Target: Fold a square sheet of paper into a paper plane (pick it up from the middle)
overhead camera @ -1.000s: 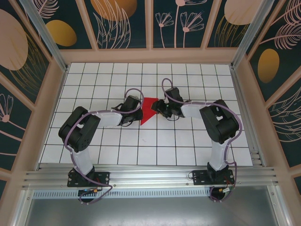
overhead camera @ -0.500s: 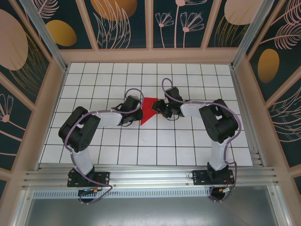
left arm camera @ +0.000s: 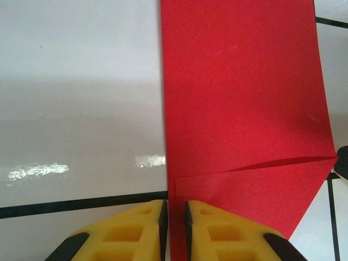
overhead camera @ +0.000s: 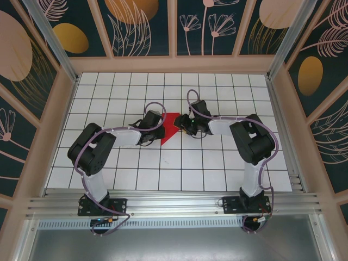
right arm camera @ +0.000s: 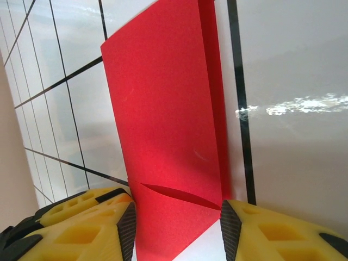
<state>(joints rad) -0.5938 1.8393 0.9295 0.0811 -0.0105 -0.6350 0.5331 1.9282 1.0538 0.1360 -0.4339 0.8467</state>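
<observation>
The square sheet of paper (overhead camera: 169, 129) lies near the middle of the white gridded surface (overhead camera: 109, 163), between the two arms. From above it shows as a red wedge, wide at its far edge and narrowing to a point toward the arm bases. In the left wrist view the sheet (left arm camera: 244, 98) lies flat, with a straight left edge running toward the camera and a shallow crease crossing its near part, where one layer overlaps another. The left gripper (left arm camera: 174, 217) sits at that straight edge. Its yellow fingers (left arm camera: 136, 231) are drawn almost together, leaving a thin slot, and the red edge runs into the slot, so they appear pinched on the paper. The right gripper (right arm camera: 176, 228) meets the sheet from the opposite side, at its right corner. Its fingers (right arm camera: 92, 234) stand partly spread, one on each side of the paper's near end. In that view the red sheet (right arm camera: 163, 119) bows a little and shows the same curved overlap line just ahead of the finger pads. Both side edges of the paper come up to the dark pads, but I cannot tell whether the fingers squeeze it or merely straddle it.
</observation>
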